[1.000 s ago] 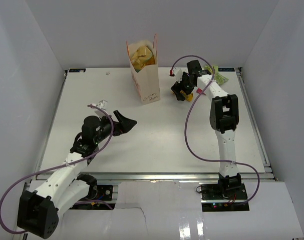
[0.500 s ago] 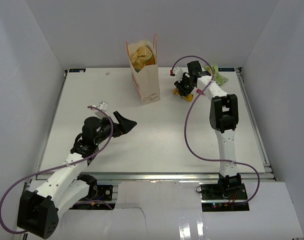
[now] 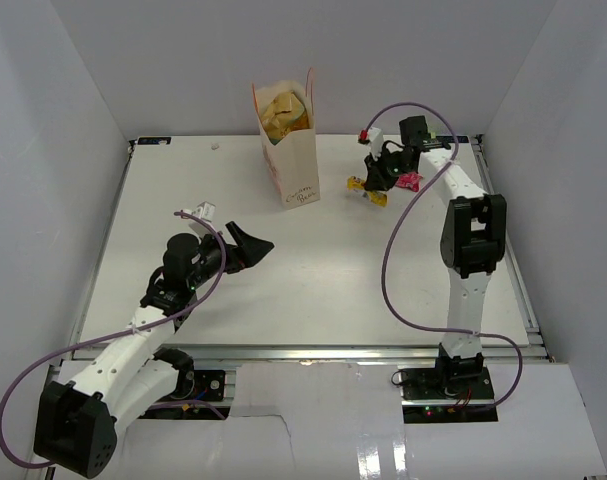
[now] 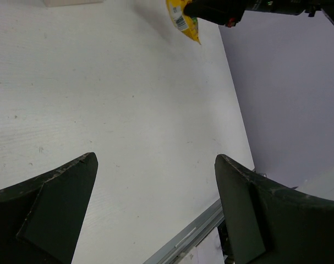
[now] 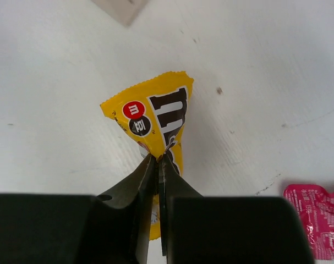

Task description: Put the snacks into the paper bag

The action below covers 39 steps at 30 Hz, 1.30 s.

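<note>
One yellow packet (image 5: 155,118), one pink packet (image 5: 312,220)

Bare table (image 3: 313,270) between arms, paper bag (image 3: 295,165) upright near right end effector's (image 5: 159,162) yellow packet (image 5: 155,115), pink packet (image 5: 315,220) beside

1. right gripper (image 5: 158,159) is pinched tight on a yellow M&M's packet (image 5: 155,113), grabbing it by its middle
2. packet's logo side faces the camera, white table (image 5: 56,82) behind it
3. pink packet (image 5: 315,220) lies flat on the table, close to the yellow one
</note>
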### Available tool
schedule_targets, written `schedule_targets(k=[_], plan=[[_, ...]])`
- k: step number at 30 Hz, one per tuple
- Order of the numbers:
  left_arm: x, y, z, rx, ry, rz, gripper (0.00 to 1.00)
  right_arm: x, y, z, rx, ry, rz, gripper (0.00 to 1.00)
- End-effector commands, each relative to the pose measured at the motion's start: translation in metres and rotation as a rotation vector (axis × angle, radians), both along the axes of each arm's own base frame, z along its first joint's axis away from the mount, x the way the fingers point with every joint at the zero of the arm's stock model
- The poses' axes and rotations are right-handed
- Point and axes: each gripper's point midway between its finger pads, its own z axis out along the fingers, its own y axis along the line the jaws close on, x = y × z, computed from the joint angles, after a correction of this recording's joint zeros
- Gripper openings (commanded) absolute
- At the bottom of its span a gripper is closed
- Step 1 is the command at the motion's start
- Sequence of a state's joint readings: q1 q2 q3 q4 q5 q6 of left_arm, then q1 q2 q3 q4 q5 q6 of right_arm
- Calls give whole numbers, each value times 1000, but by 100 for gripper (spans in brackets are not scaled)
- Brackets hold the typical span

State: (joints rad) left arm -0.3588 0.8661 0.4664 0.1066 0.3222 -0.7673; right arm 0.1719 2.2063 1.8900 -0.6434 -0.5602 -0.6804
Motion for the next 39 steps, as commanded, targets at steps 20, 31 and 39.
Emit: schedule_targets(k=[20,31,39], plan=[[2,-7,18,-20,-79,-48,98,-31,184,383,566,-776,-76,8],[-9,-1,25,-45,-112,-26,98,37,203,369,569,-996,-315,16],[-6,-5,26,-36,-110,-45,98,39,197,356,494,-1027,-318,55]])
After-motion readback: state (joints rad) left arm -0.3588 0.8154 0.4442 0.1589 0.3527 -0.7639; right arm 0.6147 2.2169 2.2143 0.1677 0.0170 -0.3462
